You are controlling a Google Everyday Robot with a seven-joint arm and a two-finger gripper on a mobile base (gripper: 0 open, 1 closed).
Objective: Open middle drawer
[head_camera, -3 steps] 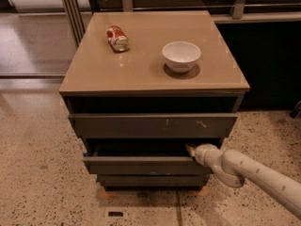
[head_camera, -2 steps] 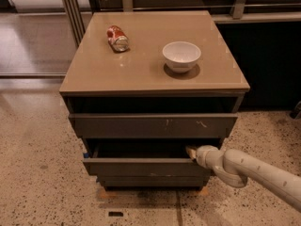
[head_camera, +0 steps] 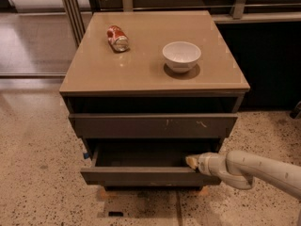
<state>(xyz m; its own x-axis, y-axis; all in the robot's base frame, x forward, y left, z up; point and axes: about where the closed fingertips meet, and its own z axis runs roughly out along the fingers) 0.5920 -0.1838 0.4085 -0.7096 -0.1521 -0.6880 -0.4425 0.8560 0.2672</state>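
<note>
**Middle drawer sliding out, pull is working**

The table (head_camera: 94, 74) is sitting mid-frame. Its scratched upper front (head_camera: 141, 126) is staying partly pulled out.

The middle drawer (head_camera: 141, 176) is sitting directly under that front and projecting toward 6 o'clock. It is sticking out further than a second ago, and more of its dark interior is showing. My read is that the pull is taking effect and the task is looking mostly done, with some travel possibly remaining.

The drawer front is facing 6 o'clock. Its long axis is running level from 9 to 3, and its slide line is running from 12 to 6.

The arm (head_camera: 263, 171) is reaching in from 4 o'clock. The claw (head_camera: 192, 162) is sitting at the drawer's right end, with its tip over the top edge of the front and just inside the cavity. It has been moving toward 6 together with the front. I cannot tell whether it is clenched or released.

The bowl (head_camera: 181, 55) is sitting on the table top toward 2 o'clock, and the can (head_camera: 117, 38) is lying toward 11 o'clock. Neither is shifting.
</note>
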